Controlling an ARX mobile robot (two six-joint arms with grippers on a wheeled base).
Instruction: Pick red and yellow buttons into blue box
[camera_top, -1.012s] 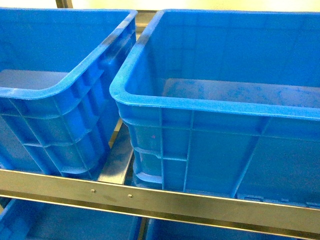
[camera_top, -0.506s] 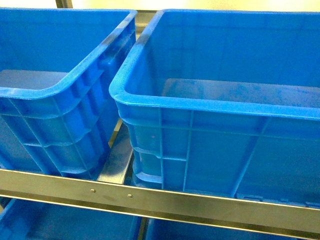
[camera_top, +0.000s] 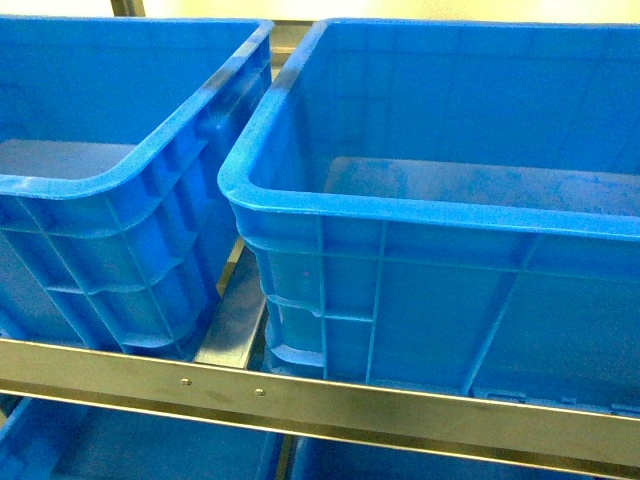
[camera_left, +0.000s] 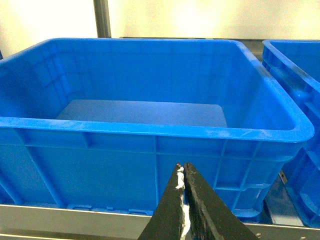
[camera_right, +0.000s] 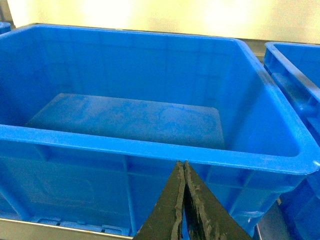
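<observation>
Two blue boxes are seen side by side on a metal shelf rail (camera_top: 300, 395): left box (camera_top: 120, 180), right box (camera_top: 420, 215). No buttons are visible in any view, so their position and orientation cannot be told. Only bare floors are shown inside both boxes. The left tool (camera_left: 183, 172) is closed, gripping nothing (near the box wall); the right tool (camera_right: 183, 167) likewise.
</observation>
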